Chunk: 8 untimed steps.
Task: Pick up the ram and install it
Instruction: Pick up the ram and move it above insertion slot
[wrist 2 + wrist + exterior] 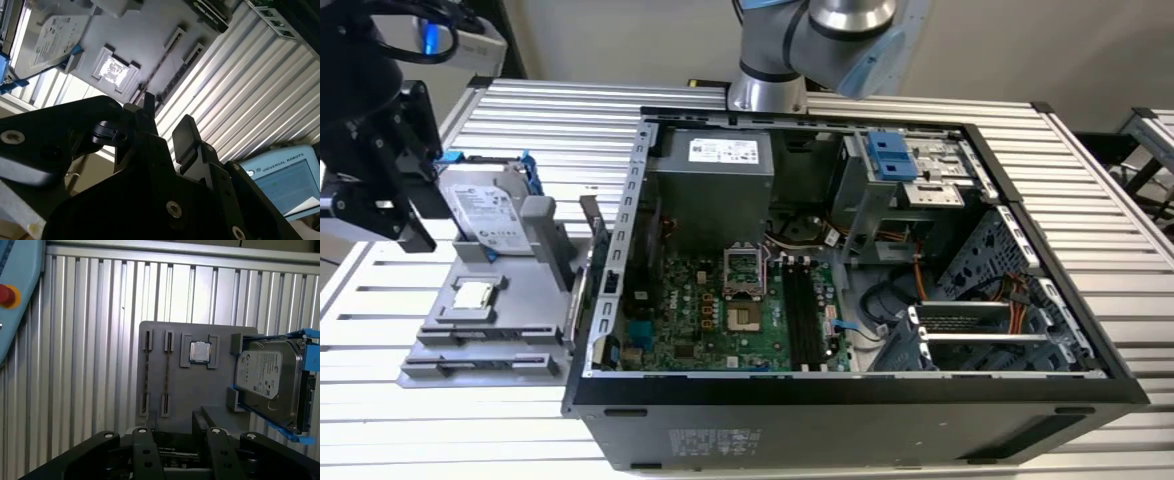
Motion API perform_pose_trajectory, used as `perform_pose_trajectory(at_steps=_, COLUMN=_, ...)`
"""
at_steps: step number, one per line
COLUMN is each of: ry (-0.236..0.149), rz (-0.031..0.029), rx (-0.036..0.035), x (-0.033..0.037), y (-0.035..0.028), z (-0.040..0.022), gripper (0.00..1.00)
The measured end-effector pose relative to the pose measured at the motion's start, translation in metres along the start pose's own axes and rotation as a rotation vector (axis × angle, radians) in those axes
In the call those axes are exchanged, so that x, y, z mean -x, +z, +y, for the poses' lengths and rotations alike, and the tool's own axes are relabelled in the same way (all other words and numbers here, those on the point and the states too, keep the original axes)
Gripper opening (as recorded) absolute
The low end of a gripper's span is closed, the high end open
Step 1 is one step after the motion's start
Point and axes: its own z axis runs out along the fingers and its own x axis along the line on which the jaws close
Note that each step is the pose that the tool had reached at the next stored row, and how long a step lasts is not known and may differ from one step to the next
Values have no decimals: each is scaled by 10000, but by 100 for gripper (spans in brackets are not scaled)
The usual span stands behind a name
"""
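Observation:
My black gripper (411, 210) hangs at the exterior view's left, above and beside the grey parts holder (494, 325). In both wrist views its fingers (187, 135) stand apart, with ribbed table showing in the gap in the second, so the gripper (167, 120) (175, 435) is open and holds nothing. I cannot make out the ram: the holder (175, 390) has two narrow slots (147, 372) that show as thin dark lines. The open computer case (620, 300) holds a green motherboard (707, 320) with long black slots (805, 315).
A silver hard drive in a blue frame (487, 210) (267, 377) stands tilted on the holder, next to a small square silver chip (475, 294) (200, 352). The arm's base (767, 90) rises behind the case. A pendant (285, 175) lies on the ribbed metal table (1067, 130).

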Motion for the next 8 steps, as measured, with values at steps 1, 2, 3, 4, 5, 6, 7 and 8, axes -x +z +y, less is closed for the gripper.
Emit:
perform_pose_trajectory(at_steps=1, ry=-2, rz=-1, rx=1, x=-5, y=16, z=18, gripper=100)
perform_pose_trajectory(at_steps=2, ry=-7, rz=-1, rx=12, x=-23, y=31, z=21, gripper=100)
perform_pose_trajectory(at_steps=3, ry=-6, rz=-2, rx=17, x=-55, y=48, z=24, gripper=100)
perform_pose_trajectory(at_steps=4, ry=-6, rz=-3, rx=18, x=-89, y=66, z=25, gripper=100)
perform_pose_trajectory(at_steps=5, ry=-7, rz=-2, rx=19, x=-117, y=83, z=26, gripper=100)
perform_pose_trajectory(at_steps=6, ry=-6, rz=-3, rx=18, x=-143, y=102, z=27, gripper=100)
perform_pose_trajectory(at_steps=7, ry=-7, rz=-5, rx=14, x=-154, y=123, z=29, gripper=100)
perform_pose_trajectory(at_steps=8, ry=-4, rz=-4, rx=18, x=-154, y=138, z=38, gripper=100)
